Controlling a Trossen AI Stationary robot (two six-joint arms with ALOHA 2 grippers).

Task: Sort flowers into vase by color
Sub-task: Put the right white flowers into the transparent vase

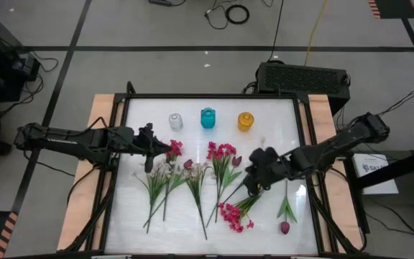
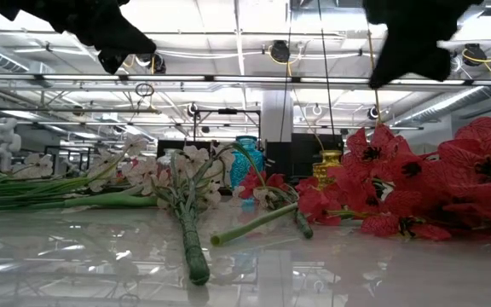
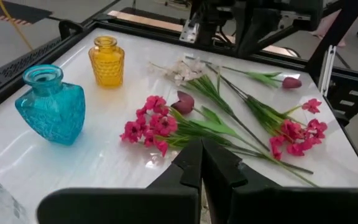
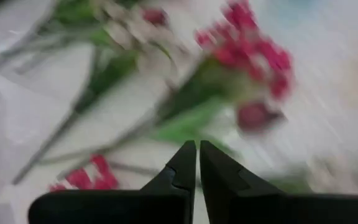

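Several artificial flowers lie flat on the white table: white sprigs, magenta clusters, and maroon tulips. Three vases stand in a row near the far edge: clear, teal and yellow. My left gripper hovers shut above the left flowers. My right gripper hovers shut above the stems at centre right. In the low view both hang well above the table.
A raised black frame with wooden side boards borders the table. A black box sits beyond the far edge. Bare table surface lies left of the clear vase and along the near left corner.
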